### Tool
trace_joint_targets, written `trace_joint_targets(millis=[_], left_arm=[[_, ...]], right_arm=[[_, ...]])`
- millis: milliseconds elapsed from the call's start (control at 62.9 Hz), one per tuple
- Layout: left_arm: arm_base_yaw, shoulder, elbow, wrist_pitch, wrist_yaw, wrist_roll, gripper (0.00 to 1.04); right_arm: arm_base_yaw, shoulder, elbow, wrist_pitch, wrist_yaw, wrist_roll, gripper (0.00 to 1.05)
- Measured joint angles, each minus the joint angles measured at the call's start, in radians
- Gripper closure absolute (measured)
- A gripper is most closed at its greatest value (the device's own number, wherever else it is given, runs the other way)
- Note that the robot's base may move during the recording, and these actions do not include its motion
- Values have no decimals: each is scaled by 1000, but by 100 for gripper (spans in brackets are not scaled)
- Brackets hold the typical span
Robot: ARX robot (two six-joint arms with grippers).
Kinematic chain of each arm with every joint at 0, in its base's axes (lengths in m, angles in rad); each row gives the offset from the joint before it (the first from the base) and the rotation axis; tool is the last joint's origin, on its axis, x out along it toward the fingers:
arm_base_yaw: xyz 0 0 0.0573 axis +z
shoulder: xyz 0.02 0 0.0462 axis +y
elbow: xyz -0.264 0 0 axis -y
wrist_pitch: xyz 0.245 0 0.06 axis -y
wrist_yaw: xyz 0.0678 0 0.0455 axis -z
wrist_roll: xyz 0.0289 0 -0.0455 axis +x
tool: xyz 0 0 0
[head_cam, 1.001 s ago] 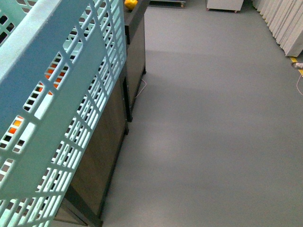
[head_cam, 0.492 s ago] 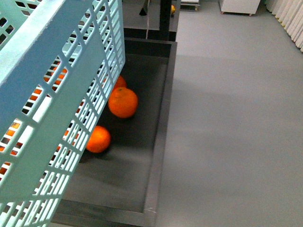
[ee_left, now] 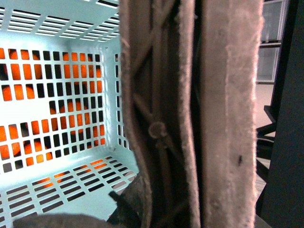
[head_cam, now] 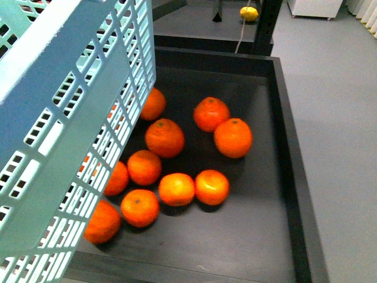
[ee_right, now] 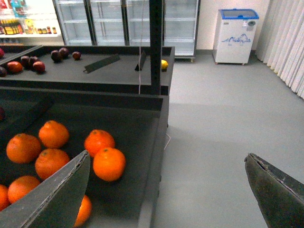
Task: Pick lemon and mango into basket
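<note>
dark display bin [head_cam: 287, 147], oranges [head_cam: 233, 137] scattered on it

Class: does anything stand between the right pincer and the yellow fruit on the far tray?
Yes: the orange tray and its far wall lie between, and a black post partly covers the yellow fruit in the right wrist view.

Basket [head_cam: 70, 118]: light teal, pierced by a regular grid of rectangular slots through which orange shows. Oranges [head_cam: 165, 137]: vivid orange against a matte black tray [head_cam: 259, 177]. Floor [head_cam: 341, 118]: uniform mid-grey. Lemon [head_cam: 248, 13]: clear yellow on a second black surface. Right gripper [ee_right: 166, 156]: charcoal fingers [ee_right: 52, 199] with paler edges. Chest freezer [ee_right: 236, 35]: white with a blue lid. Curtain [ee_right: 285, 42]: off-white, vertically pleated.
</note>
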Motion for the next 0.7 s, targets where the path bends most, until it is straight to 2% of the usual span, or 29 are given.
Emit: trace_joint_targets(millis=[699], left_arm=[[0, 0, 0, -1, 1, 0, 91]], right_arm=[[0, 0, 0, 0, 3, 0, 9]])
